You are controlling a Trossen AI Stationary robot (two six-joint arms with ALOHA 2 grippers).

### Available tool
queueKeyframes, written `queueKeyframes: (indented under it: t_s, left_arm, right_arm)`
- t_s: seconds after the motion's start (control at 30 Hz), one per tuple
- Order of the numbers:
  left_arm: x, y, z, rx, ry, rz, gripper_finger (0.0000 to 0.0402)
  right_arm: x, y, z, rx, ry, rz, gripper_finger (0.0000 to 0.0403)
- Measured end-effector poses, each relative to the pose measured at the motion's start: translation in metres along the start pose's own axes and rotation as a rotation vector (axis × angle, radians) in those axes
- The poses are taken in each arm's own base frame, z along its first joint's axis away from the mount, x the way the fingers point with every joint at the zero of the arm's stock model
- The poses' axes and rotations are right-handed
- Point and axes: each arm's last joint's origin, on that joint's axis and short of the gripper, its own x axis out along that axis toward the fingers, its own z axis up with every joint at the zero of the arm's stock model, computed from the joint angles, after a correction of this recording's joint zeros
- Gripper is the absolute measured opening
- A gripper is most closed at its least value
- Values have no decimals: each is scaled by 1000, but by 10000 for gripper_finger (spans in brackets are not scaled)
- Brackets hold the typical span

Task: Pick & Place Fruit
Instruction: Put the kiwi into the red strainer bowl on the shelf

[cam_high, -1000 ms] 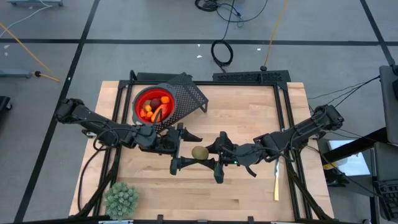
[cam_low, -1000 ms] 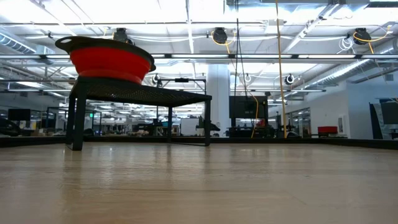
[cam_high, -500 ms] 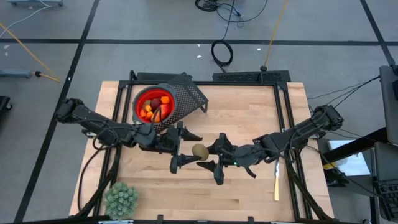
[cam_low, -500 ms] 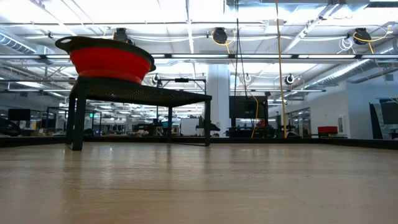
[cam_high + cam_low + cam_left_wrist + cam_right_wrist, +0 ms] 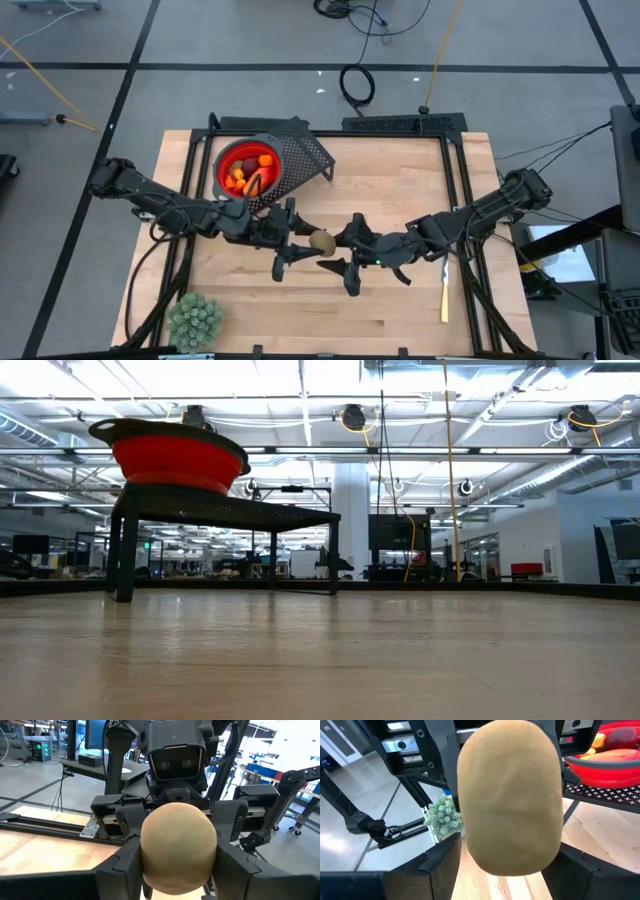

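Note:
A brownish-green oval fruit (image 5: 321, 241) hangs above the middle of the table between my two grippers, which face each other level. My left gripper (image 5: 306, 243) comes from the table's left and is shut on it. My right gripper (image 5: 338, 250) comes from the right and stands open, its fingers on either side of the fruit's other end (image 5: 510, 795). More fruit lies in the red bowl (image 5: 248, 168), which sits on a black mesh rack (image 5: 305, 150) at the far left. My left gripper pinches the fruit's two sides (image 5: 150, 855) between its two fingers (image 5: 122, 870), coming level from the table's left. The fruit is lifted clear of the table. My right gripper's fingers (image 5: 440, 865) lie close along the fruit's sides; whether they touch it I cannot tell.
A pale green spiky plant (image 5: 195, 320) stands at the near left corner. A pale yellow strip (image 5: 445, 290) lies near the right edge. In the low view the rack's legs (image 5: 125, 550) stand on the far left of the wooden tabletop, bowl (image 5: 175, 460) on top.
My left gripper has shut from wide open onto the fruit. Both arms have kept their places, and the fruit stays in the air between them.

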Motion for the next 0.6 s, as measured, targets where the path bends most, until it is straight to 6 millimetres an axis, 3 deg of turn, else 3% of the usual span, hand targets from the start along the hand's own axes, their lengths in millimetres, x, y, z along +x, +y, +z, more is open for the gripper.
queueKeyframes:
  t_s: [0.33,0.6]
  left_arm:
    - [0,1,-1,2,6,23,204]
    - [0,1,-1,2,5,27,189]
  right_arm:
    - [-1,-2,-5,-14,51,-17,259]
    - [-2,-7,-12,7,115,-67,256]
